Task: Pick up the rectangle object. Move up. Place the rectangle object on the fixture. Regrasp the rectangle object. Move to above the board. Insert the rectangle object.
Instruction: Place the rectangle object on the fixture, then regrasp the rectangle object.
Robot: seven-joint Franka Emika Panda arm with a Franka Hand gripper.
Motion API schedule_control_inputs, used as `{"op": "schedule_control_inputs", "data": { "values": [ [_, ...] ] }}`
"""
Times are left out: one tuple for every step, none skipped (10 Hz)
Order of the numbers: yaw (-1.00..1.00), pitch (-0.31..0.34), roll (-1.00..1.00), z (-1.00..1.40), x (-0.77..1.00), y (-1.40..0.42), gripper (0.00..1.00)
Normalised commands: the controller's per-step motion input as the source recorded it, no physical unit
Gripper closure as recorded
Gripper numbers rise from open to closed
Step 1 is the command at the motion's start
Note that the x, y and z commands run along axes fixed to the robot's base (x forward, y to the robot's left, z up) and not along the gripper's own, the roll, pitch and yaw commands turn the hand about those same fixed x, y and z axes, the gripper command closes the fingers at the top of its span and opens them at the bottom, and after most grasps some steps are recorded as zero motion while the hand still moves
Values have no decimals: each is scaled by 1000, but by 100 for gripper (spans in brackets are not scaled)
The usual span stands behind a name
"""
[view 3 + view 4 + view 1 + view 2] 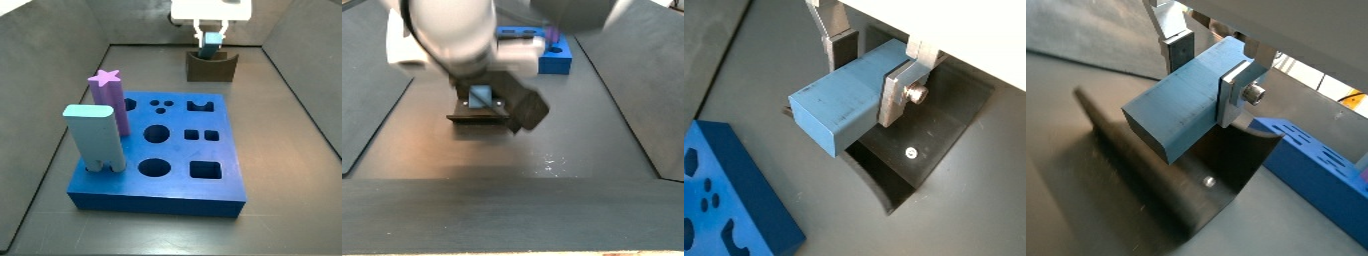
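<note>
The gripper [871,72] was clamped on the blue bar [842,105], holding it just above the dark cradle [211,65], well behind the board [181,150]. If lowered off-centre, the bar might catch the notch's edge and tilt.

gripper [871,62] pointing down, fingers [895,92] clamped on slate-blue bar [844,105]
</note>
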Motion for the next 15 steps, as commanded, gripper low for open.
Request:
{"op": "schedule_control_inputs", "data": {
  "values": [
    [-129, 67, -891, -625, 144, 95, 100],
    [-107, 55, -676, -486, 119, 107, 100],
    [-106, 10, -453, -411, 84, 150, 100],
    [-105, -7, -392, -395, 76, 161, 100],
    [-98, -2, -325, -380, 76, 169, 100],
    [0, 0, 0, 0, 0, 0, 0],
    [-117, -45, -77, 1000, 0, 0, 0],
    [-100, -37, -61, 1000, -9, 5, 0],
    [-67, -31, -15, 1000, -20, 7, 0],
    [-38, -31, 32, 1000, -26, 1, 0],
    [-16, -19, 65, 1000, -37, -3, 0],
    [6, -3, 94, 898, -44, -5, 0],
    [20, 15, 102, 735, -47, -5, 0],
    [25, 35, 110, 516, -43, -10, 0],
    [24, 57, 101, 354, -42, -6, 0]
  ]
}}
